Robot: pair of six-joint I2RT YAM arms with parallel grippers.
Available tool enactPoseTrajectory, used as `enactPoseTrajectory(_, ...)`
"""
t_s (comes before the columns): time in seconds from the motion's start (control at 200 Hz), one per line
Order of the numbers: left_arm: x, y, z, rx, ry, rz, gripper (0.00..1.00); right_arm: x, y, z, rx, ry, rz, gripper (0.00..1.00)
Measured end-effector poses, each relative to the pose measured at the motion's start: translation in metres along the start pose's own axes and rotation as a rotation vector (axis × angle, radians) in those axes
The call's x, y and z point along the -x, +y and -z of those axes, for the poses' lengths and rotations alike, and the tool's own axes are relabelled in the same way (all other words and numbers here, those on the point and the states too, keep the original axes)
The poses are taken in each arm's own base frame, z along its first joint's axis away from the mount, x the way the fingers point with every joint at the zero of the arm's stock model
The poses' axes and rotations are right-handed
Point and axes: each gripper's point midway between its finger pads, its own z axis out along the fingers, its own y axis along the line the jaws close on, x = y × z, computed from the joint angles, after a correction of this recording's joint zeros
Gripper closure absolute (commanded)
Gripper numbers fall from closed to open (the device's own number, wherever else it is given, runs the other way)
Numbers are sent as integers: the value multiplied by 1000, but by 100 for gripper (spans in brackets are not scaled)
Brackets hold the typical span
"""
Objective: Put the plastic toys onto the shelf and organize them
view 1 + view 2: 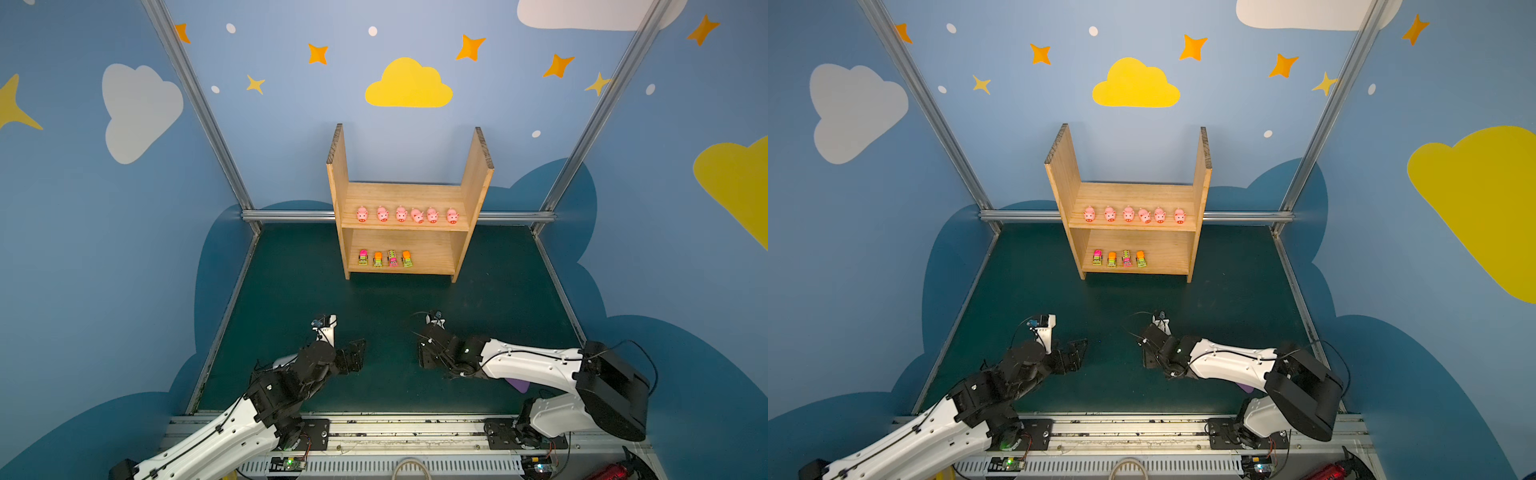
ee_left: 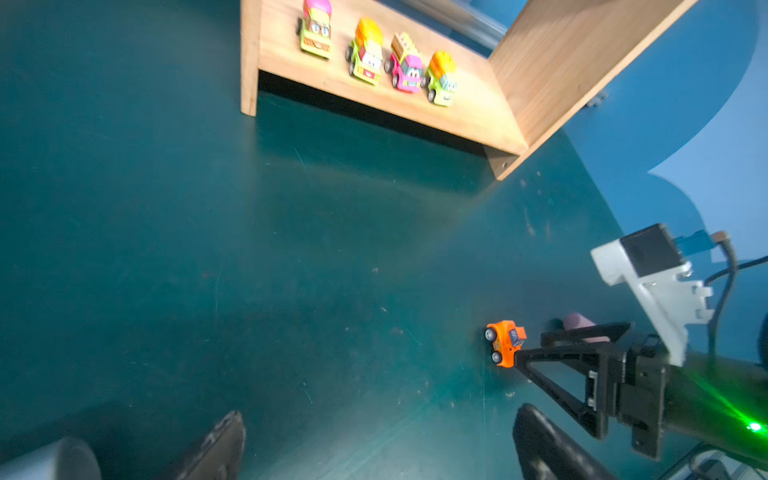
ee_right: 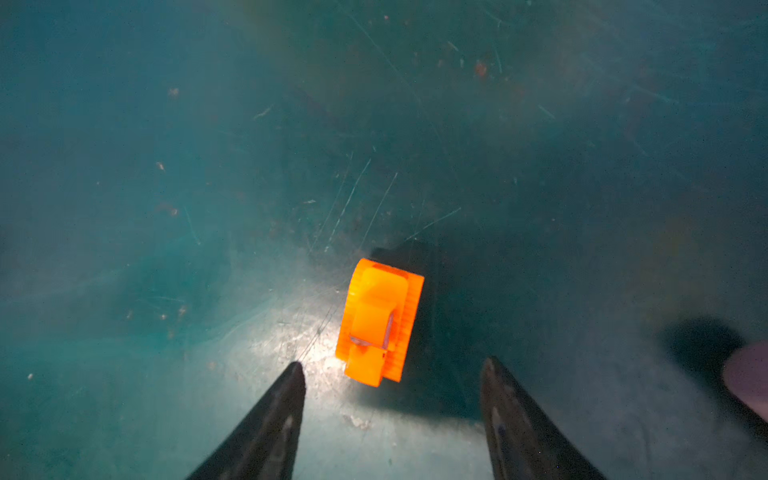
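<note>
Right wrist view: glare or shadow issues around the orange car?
Right wrist view: bright glare on the mat beside the orange car, dark shadow on its other side. Left wrist view: shelf and its trucks slightly soft.

The shelf, a light pine unit, stands upright at the back of the worktop: two tall side panels with two flat boards between them. On the upper board six tiny pink pigs with red snouts stand in a row near the front edge, the fourth and fifth from the left close together. On the lower board four toy vehicles in lime, pink and orange line its left half, noses forward. A fifth, an orange vehicle, lies on the worktop well apart from the shelf.
</note>
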Motion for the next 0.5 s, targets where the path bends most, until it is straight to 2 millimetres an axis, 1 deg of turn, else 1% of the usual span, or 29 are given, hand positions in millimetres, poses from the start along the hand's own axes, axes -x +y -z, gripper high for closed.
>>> enactPoseTrajectory(0.13, -2, 7, 5, 6, -14, 17, 0, 2, 4, 0, 9, -29, -3, 34)
enactPoseTrajectory(0.31, -6, 14, 8, 23, -7, 26, 0, -8, 2, -1, -14, -42, 18, 35)
enactPoseTrajectory(0.501, -6, 17, 13, 22, -10, 37, 0, -6, 5, -3, -24, -80, 13, 36)
